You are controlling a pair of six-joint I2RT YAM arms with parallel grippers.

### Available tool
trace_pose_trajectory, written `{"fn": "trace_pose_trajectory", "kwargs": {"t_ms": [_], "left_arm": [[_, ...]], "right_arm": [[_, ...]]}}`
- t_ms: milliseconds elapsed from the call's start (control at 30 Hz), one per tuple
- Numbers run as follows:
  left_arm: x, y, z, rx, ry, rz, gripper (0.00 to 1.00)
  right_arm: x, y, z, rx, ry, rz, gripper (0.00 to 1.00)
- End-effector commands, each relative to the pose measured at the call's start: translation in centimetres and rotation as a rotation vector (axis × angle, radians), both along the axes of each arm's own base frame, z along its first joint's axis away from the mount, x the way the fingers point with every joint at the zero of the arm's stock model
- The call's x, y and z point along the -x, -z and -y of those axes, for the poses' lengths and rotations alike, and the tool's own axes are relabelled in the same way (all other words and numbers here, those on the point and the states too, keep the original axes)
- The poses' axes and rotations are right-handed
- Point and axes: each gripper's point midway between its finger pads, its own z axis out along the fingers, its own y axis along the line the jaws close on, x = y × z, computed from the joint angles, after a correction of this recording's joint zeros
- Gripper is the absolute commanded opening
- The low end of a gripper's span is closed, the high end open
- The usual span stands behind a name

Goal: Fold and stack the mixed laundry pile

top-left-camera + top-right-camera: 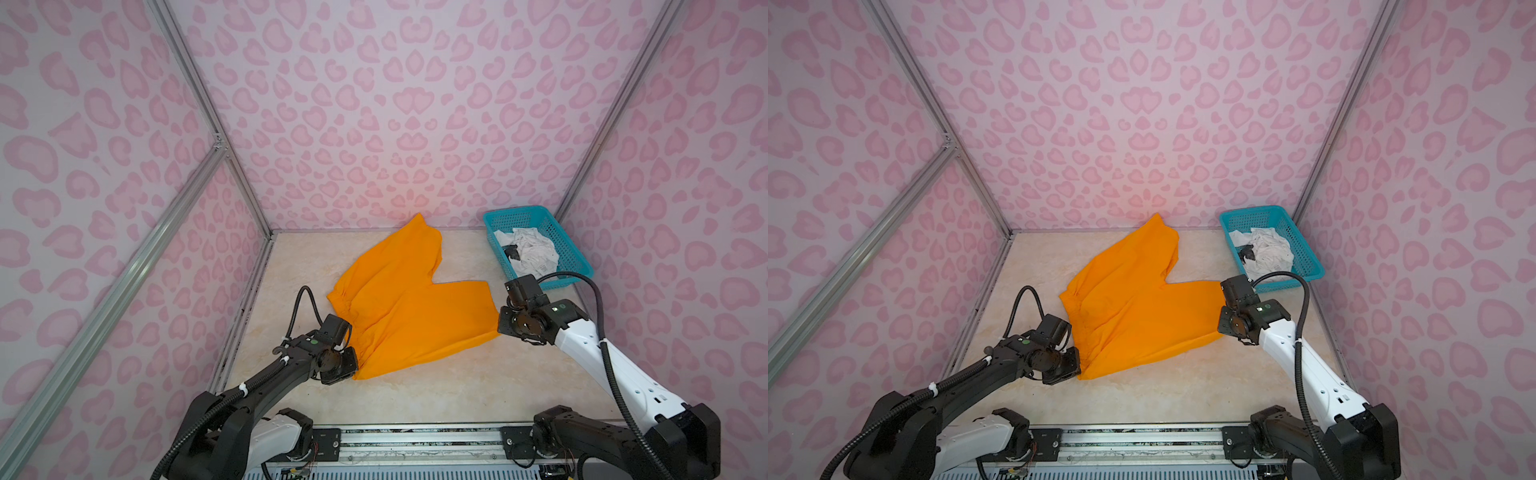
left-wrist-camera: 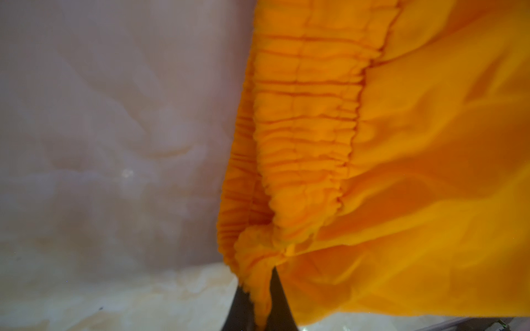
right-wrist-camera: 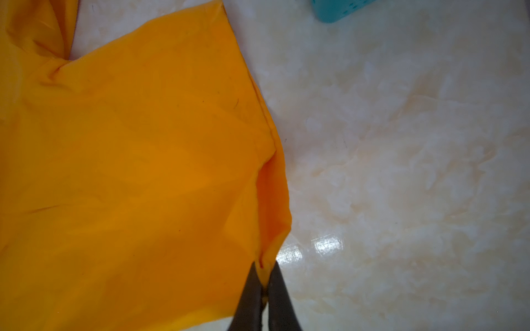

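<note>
Here, left gripper (image 2: 259,286) pinches the orange shorts (image 1: 407,307); right gripper (image 3: 263,272) too.

A robot test cell, probably in a lab: aluminium frame posts (image 1: 219,143) hold pink-patterned wall panels (image 1: 415,104) around a marble-look tabletop (image 1: 415,395), and the left arm (image 1: 266,378) and right arm (image 1: 602,365) stand on a front rail (image 1: 415,442).

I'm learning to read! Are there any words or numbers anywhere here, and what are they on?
No words or numbers can be read.
The white T-shirt in the teal basket has a dark print, too crumpled and small to read.
The orange shorts show no lettering.
</note>
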Motion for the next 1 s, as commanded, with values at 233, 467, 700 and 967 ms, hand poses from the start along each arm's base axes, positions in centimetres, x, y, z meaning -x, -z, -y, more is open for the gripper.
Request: {"fn": "trace_pose_trajectory", "kwargs": {"t_ms": [233, 467, 700, 967], "left_arm": [[2.5, 0.6, -0.9, -0.027, -0.021, -0.026, 0.20], [0.0, -4.6, -0.3, 0.011, -0.023, 0.109, 0.50], [-7.9, -11.8, -1.6, -0.005, -0.111, 0.354, 0.51], [-15.2, -9.3, -1.2, 0.055, -0.140, 0.422, 0.31]], "right_arm": [[-3.1, -0.5, -4.2, -0.119, -0.198, 0.029, 0.43], [-4.3, 3.4, -8.2, -0.226, -0.308, -0.084, 0.40], [-3.0, 9.2, -7.9, -0.220, -0.247, -0.184, 0.33], [0.0, 13.4, -8.5, -0.202, -0.208, -0.272, 0.32]]}}
